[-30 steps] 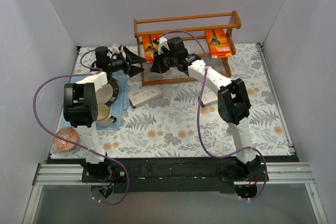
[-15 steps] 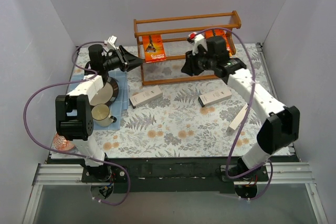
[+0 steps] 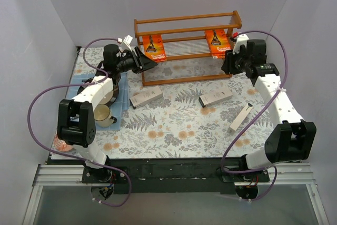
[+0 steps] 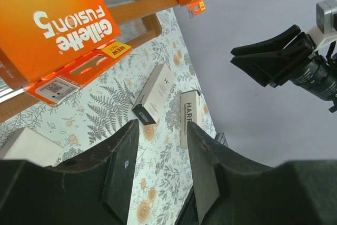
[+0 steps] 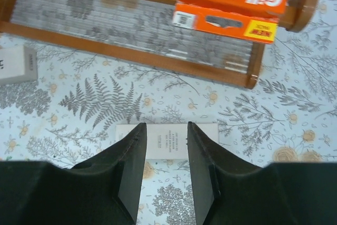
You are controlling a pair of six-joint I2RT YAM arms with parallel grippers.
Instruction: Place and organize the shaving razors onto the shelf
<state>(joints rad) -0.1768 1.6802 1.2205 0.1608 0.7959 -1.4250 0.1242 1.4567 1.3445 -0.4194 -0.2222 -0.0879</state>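
surface [image 3: 174, 125]: flat, covered in a pale fern-and-flower print.
room: plain white walls [image 3: 52, 14] on three sides.
shelf [image 3: 184, 29]: upright at the far middle of the surface, with wooden rails and pale rods.
left orange pack [image 3: 155, 48]: on the shelf rods, towards the left end.
right orange pack [image 3: 218, 43]: on the rods at the right end, well apart from the other pack.
left white box [image 3: 146, 98]: flat on the surface, in front of the shelf's left half.
middle white box [image 3: 216, 97]: flat on the surface, in front of the shelf's right half.
right white box [image 3: 239, 118]: on the surface nearer the arms, apart from the middle white box.
mug [image 3: 103, 115]: left side, at the edge of a blue cloth [image 3: 124, 85].
left gripper [image 3: 146, 62]: just beside the left orange pack; jaws parted, holding nothing.
right gripper [image 3: 227, 62]: just beside the shelf's right frame; jaws parted, holding nothing.
left wrist view only: the left orange pack's hang-tab end overhangs a wooden front rail; its print reads gillette fusion5; the right white box shows the letters "harr".
right wrist view only: the middle white box lies below the gap between the jaws; the flower print shows through the rods.
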